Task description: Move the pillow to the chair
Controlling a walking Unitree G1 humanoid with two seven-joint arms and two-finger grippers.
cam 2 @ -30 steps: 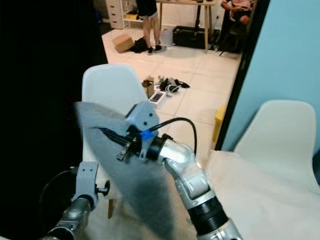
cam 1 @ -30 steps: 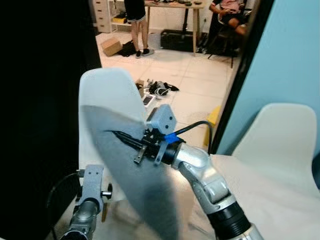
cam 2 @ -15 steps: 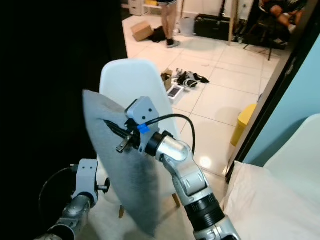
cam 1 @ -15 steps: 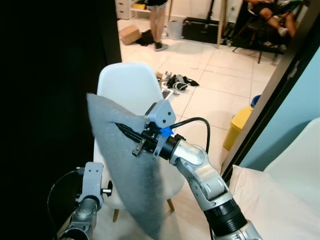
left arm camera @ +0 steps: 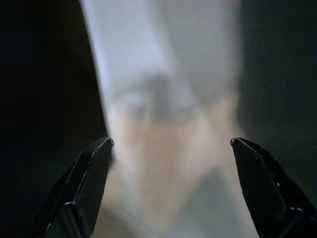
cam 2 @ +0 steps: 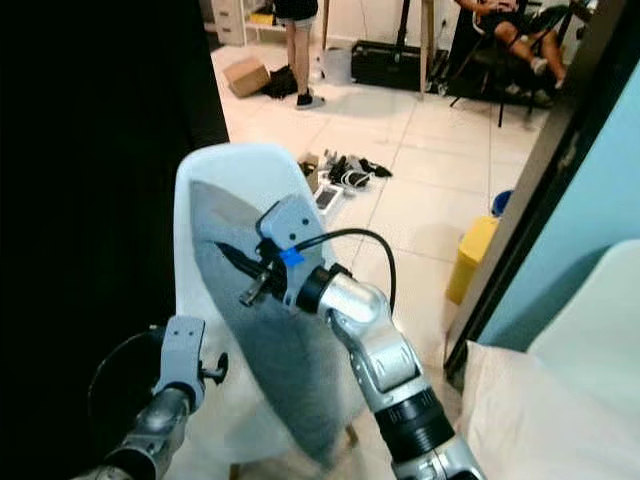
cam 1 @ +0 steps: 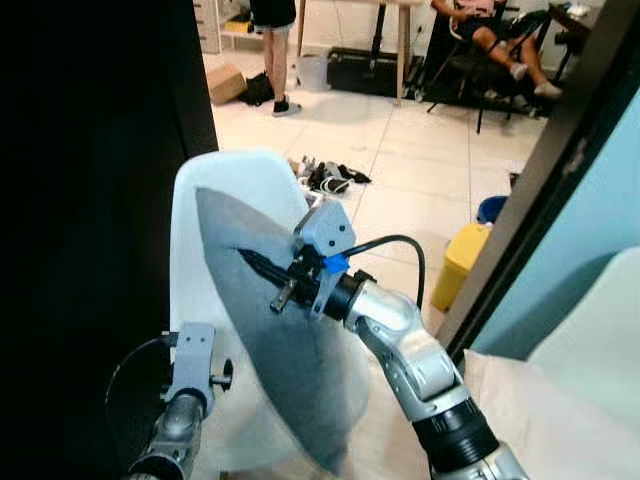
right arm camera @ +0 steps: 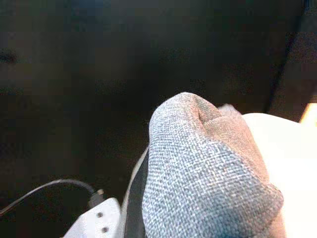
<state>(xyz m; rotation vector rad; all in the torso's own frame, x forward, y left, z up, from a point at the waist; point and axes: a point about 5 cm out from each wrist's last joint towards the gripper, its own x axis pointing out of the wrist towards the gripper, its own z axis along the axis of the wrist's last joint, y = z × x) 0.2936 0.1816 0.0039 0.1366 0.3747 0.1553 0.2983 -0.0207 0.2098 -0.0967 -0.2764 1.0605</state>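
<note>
Holding the grey pillow [cam 1: 285,350] up by its upper edge, your right gripper [cam 1: 258,268] has its black fingers clamped on the fabric, cloth bunched between them. Your right arm rises from the lower right, elbow bent, forearm angled up and to your left, wrist camera block on top with a black cable looping back over it. The pillow hangs roughly upright, lower corner drooping down toward the seat, and it sits in front of the white chair [cam 1: 230,180], covering most of the backrest. Whether it touches the seat or the backrest can't be told. In the right wrist view the pillow's grey weave [right arm camera: 208,168] bulges right against the lens, white chair shell beside it.

Your left gripper [left arm camera: 168,163] is low at your left, beside the chair, arm pointing up, fingers spread wide with nothing between them; its view is blurred, pale chair shape ahead.

Behind the chair: tiled floor [cam 1: 420,170], clutter on it [cam 1: 325,178], a yellow bin [cam 1: 460,262], a cardboard box [cam 1: 225,83], a person standing [cam 1: 270,50], another person seated [cam 1: 490,40].
</note>
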